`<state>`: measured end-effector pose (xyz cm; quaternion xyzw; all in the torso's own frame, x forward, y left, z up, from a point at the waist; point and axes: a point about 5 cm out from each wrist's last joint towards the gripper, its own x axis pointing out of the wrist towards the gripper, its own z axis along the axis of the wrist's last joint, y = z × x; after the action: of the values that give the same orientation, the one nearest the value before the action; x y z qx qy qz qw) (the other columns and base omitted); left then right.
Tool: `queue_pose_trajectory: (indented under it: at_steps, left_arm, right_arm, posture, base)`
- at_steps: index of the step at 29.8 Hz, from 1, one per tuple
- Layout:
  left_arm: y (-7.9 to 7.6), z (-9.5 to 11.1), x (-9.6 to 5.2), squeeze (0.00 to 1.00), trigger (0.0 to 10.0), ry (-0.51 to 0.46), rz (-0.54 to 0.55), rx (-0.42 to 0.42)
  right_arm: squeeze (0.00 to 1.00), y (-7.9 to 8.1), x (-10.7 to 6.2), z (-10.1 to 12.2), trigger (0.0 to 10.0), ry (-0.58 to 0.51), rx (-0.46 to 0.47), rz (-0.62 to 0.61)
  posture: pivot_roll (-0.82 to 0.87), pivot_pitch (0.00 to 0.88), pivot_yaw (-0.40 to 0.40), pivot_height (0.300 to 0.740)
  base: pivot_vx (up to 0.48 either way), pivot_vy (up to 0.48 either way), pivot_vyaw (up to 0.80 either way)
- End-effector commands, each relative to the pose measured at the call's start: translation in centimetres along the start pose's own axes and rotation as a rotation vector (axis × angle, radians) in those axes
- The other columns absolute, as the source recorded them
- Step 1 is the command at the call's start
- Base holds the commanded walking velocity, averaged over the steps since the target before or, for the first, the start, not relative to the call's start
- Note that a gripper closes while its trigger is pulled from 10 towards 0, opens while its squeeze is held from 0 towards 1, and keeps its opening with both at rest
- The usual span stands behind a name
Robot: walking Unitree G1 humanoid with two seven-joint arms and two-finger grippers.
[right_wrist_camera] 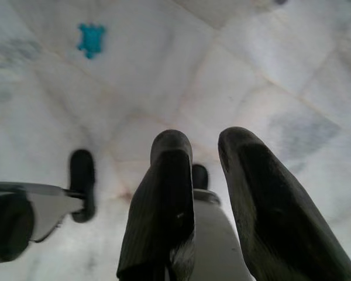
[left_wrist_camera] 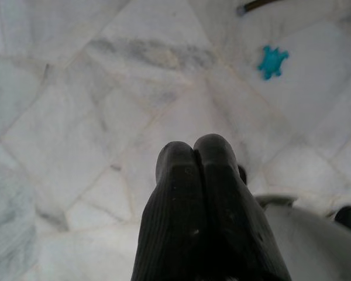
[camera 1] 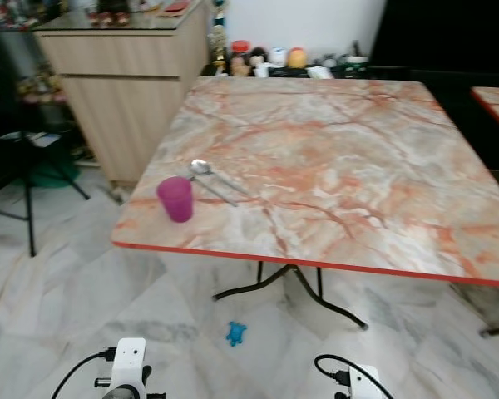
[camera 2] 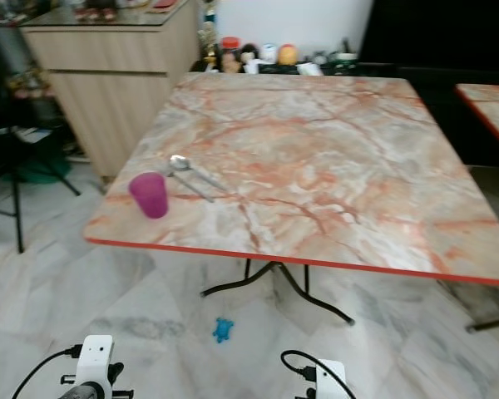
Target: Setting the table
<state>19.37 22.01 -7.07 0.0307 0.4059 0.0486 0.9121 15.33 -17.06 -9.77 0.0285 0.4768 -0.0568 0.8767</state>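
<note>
Marble-pattern table point(camera 1: 333, 158) with a red edge takes up most of the head views; its black legs point(camera 1: 291, 287) are partly hidden under the top. Second similar table point(camera 1: 495, 104) is cut off beyond its right side. Wooden cabinet point(camera 1: 125, 91) stands off the table's far-left corner, top cut off, items on it too blurred to tell. Black stand point(camera 1: 29, 191) sits left of the table, on the pale marble floor point(camera 1: 83, 307). Row of small jars and figures point(camera 1: 274, 60) lies just past the table's far edge, blurred; no writing or labels readable anywhere.

On the table near its front-left corner: pink cup point(camera 1: 175, 199), upright. Spoon point(camera 1: 209, 176) lies just beside the cup, farther in on the table, handle angled toward the table's centre; whether a second utensil lies alongside is hard to make out.

Small blue toy point(camera 1: 236, 333) lies on the floor below the table's front edge.

Left gripper point(left_wrist_camera: 193, 161) hangs over the floor, fingers pressed together, empty. Right gripper point(right_wrist_camera: 205, 152) hangs over the floor, fingers parted by a narrow gap, empty. Both arms cut off low in the head views.
</note>
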Motion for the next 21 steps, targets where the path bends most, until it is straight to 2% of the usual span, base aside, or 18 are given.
queue_pose_trajectory:
  at_steps: [1, 12, 15, 17, 21]
  left_arm:
    - [-0.3, 0.1, 0.0, 0.00, 10.0, -0.001, -0.009, 0.006]
    - [-0.2, 0.0, 0.0, 0.00, 10.0, -0.017, -0.009, 0.016]
    - [0.1, 0.5, 0.0, 0.00, 10.0, -0.052, 0.022, 0.003]
    - [0.6, 1.5, 0.0, 0.00, 10.0, -0.112, 0.059, 0.047]
    - [1.6, 2.9, -0.2, 0.00, 10.0, -0.216, 0.083, 0.042]
  right_arm:
    - [0.00, -0.1, -0.2, -0.9, 10.0, 0.031, 0.011, 0.004]
    - [0.00, 0.5, -0.2, -1.2, 10.0, 0.035, -0.009, 0.029]
    - [0.00, 0.5, -0.2, -1.2, 10.0, 0.036, -0.011, 0.030]
    - [0.00, 0.5, -0.3, -1.3, 10.0, 0.039, -0.011, 0.030]
    - [0.00, 0.5, -0.3, -1.4, 10.0, 0.044, -0.026, 0.033]
  posture:
    - [0.07, 0.000, 0.007, 0.740]
    - [0.08, 0.000, 0.009, 0.740]
    - [0.08, 0.000, 0.011, 0.740]
    - [0.08, 0.000, 0.014, 0.740]
    - [0.08, 0.000, 0.017, 0.740]
  base:
    - [0.000, 0.000, 0.00]
    - [0.000, 0.000, 0.00]
    - [0.000, 0.000, 0.00]
    - [0.000, 0.000, 0.00]
    - [0.000, 0.000, 0.00]
